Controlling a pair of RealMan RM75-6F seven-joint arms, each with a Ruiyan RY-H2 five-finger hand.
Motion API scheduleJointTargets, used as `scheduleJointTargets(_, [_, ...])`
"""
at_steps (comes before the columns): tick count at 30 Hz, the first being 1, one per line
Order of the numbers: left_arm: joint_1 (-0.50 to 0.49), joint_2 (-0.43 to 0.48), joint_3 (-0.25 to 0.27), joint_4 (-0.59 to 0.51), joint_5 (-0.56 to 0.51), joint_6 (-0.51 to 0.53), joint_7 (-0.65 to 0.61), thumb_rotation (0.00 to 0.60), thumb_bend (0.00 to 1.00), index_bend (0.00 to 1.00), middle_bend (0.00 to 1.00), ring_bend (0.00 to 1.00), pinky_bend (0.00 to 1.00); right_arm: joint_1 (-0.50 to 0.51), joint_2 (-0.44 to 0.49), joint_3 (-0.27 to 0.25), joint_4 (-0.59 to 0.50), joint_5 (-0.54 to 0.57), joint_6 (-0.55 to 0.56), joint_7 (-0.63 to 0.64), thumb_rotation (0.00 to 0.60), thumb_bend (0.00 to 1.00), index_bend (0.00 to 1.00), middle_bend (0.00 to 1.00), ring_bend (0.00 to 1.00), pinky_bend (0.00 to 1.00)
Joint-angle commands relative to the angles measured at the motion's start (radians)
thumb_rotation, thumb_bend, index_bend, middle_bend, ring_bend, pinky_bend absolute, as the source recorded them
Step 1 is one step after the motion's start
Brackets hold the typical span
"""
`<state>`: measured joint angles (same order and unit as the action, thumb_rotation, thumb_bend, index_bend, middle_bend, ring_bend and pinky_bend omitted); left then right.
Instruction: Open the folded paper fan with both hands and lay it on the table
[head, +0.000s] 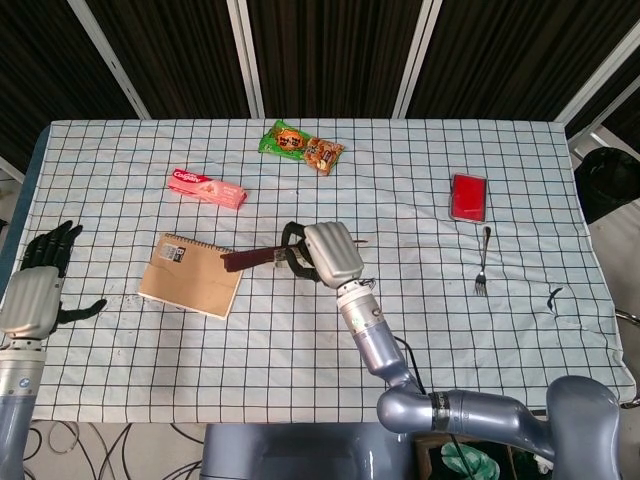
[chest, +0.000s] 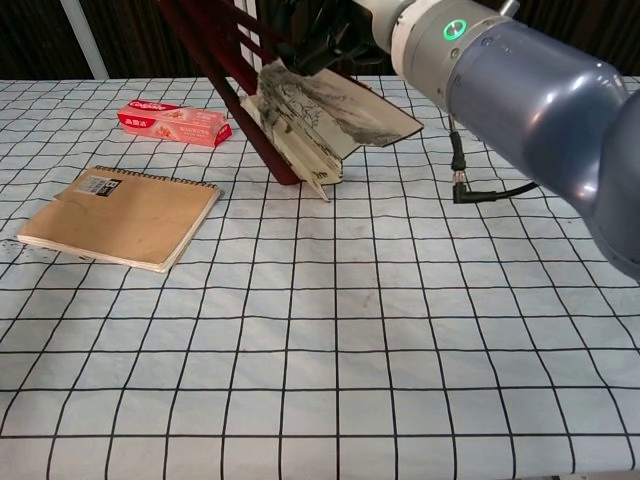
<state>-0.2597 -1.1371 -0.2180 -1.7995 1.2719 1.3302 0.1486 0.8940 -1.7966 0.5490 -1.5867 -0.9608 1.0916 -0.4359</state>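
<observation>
Far left, the left hand (head: 35, 292) hovers at the table's near-left edge, fingers spread, holding nothing. Right of it lies the notebook (head: 191, 275). At centre, the right hand (head: 325, 253) grips the paper fan (chest: 315, 125) (partly spread), lifted above the checked tablecloth (head: 480, 340).

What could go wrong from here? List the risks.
The right hand alone holds the paper fan aloft, only part-open; it could slip or its paper leaves tear. The left hand hangs open at the left table edge, so its long reach across might knock the notebook.
</observation>
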Motion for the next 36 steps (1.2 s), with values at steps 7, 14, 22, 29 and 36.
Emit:
scheduleJointTargets(7, [-0.102, -0.045, -0.044, -0.048, -0.061, -0.085, 0.076, 0.6, 0.03, 0.0, 0.0, 0.0, 0.0, 0.07, -0.044, 0.132, -0.048, 0.237, 0.104, -0.06, 0.6, 0.92, 0.9, 0.93, 0.97, 0.94])
scheduleJointTargets(14, [-0.164, -0.08, -0.075, -0.041, -0.119, -0.111, 0.127, 0.6, 0.05, 0.0, 0.0, 0.0, 0.0, 0.128, -0.063, 0.205, -0.062, 0.363, 0.178, -0.093, 0.6, 0.92, 0.9, 0.93, 0.98, 0.94])
scheduleJointTargets(22, [-0.253, -0.182, -0.112, 0.011, -0.201, -0.144, 0.175, 0.6, 0.12, 0.12, 0.0, 0.0, 0.0, 0.185, -0.083, 0.242, -0.073, 0.417, 0.244, -0.112, 0.6, 0.92, 0.9, 0.93, 0.98, 0.94])
scheduleJointTargets(29, [-0.339, -0.305, -0.152, 0.1, -0.268, -0.16, 0.187, 0.6, 0.18, 0.25, 0.0, 0.0, 0.0, 0.234, -0.091, 0.269, -0.092, 0.461, 0.295, -0.131, 0.6, 0.92, 0.9, 0.93, 0.98, 0.94])
scheduleJointTargets(36, [-0.407, -0.383, -0.154, 0.151, -0.359, -0.215, 0.206, 0.6, 0.22, 0.33, 0.03, 0.0, 0.0, 0.264, -0.1, 0.28, -0.108, 0.484, 0.341, -0.123, 0.6, 0.92, 0.9, 0.93, 0.98, 0.94])
